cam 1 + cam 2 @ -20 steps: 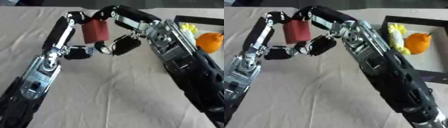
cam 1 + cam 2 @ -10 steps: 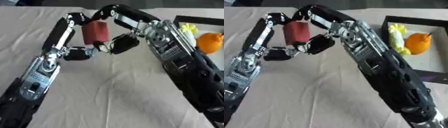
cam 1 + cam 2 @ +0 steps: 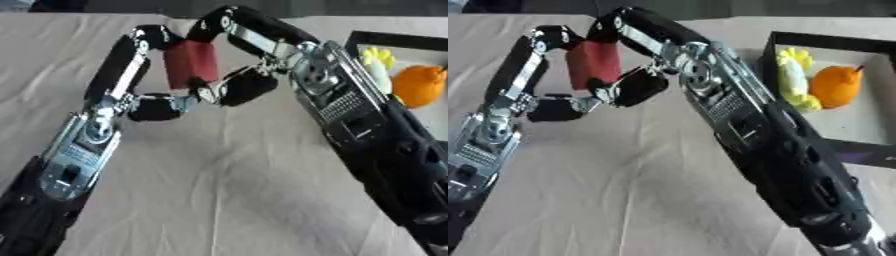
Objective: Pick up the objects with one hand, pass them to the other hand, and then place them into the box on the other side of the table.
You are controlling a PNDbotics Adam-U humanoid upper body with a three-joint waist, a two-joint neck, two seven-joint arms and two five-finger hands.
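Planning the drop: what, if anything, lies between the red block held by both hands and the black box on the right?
Only the right hand and its arm. The red block sits between both hands. The black box holds yellow and orange items.

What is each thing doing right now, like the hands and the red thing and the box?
Red block: upright, held above the table between both hands.
Left hand: curled round the block.
Right hand: curled round the block.
Box: open, holding an orange fruit and a yellow thing.
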